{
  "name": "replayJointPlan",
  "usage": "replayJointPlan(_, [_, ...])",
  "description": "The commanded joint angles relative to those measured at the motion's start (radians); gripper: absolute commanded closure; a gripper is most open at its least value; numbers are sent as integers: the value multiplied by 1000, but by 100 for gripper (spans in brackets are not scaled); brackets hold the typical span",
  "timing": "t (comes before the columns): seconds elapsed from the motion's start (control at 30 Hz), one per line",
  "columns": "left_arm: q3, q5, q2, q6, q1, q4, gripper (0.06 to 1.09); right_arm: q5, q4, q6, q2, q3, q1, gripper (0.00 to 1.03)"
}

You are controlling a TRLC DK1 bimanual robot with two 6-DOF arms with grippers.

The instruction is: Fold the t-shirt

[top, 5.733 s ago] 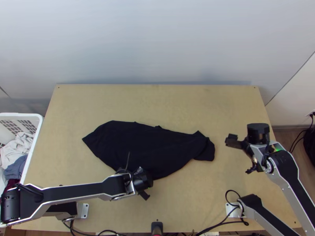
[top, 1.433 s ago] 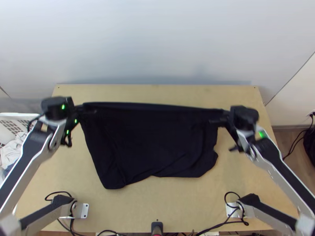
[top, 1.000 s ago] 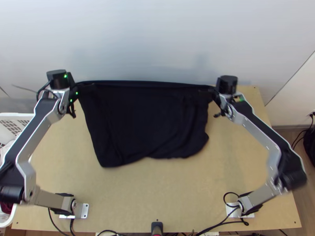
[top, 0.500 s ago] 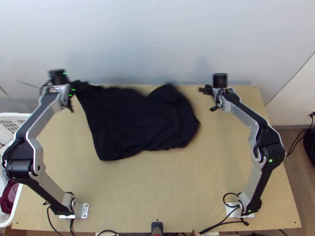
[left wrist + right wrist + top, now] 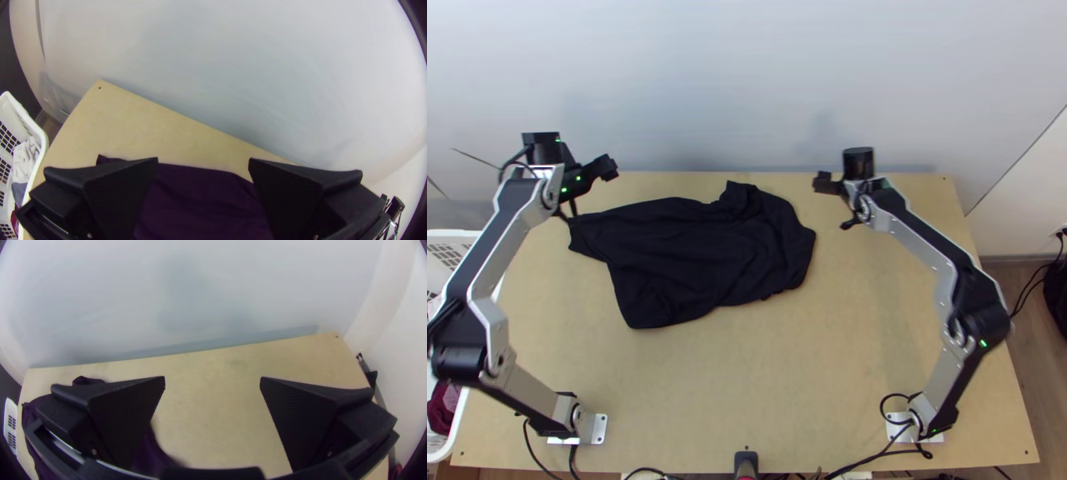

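Both grippers wide open, nothing held in either.

Left gripper (image 5: pixel 593 173): up by the far-left corner of the table (image 5: pixel 787 384), past the shirt's left end in the top view. Left wrist view has its two flat fingers (image 5: pixel 120 195) spread well apart, dark cloth and some table visible between them. No grip on the cloth.

Right gripper (image 5: pixel 838 186): near the far edge, to the right of the shirt and apart from it. Right wrist view also has the fingers well apart, mostly table and wall (image 5: pixel 200 298) between them. Shirt sits off to one side, partly behind one finger.

Shirt (image 5: pixel 699 260): dark, on the table, left of middle and toward the far side. Loosely spread, rumpled, uneven outline. Narrow end points left, just below the left gripper in the top view. Small bunched bump on the far edge, right of centre; right end rounded. Near-left corner comes down toward the left arm's base. Wrinkles across the body. Can't tell how many layers.

White basket (image 5: pixel 459 234) at the table's left side, clothes in it: white, grey-blue, dark red. Cables (image 5: pixel 875 458) run along the near edge, between the bases. Green lights lit on both arms.
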Motion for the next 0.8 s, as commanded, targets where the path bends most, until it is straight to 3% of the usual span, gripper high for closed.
replayJointPlan(0.0, [-109,172,-220,77,-47,-245,10,-13,-70,13,-208,-112,40,3])
replayJointPlan(0.1, [-267,170,-362,189,-90,-274,10,-23,-91,13,-294,-195,55,3])
replayJointPlan(0.27, [-422,165,-510,284,-170,-414,11,-23,-154,13,-375,-261,55,3])
replayJointPlan(0.53, [-576,24,-563,278,-425,-420,11,-23,-243,13,-440,-291,80,4])
replayJointPlan(0.77, [-685,-91,-493,261,-530,-248,16,-29,-281,19,-484,-319,80,4])
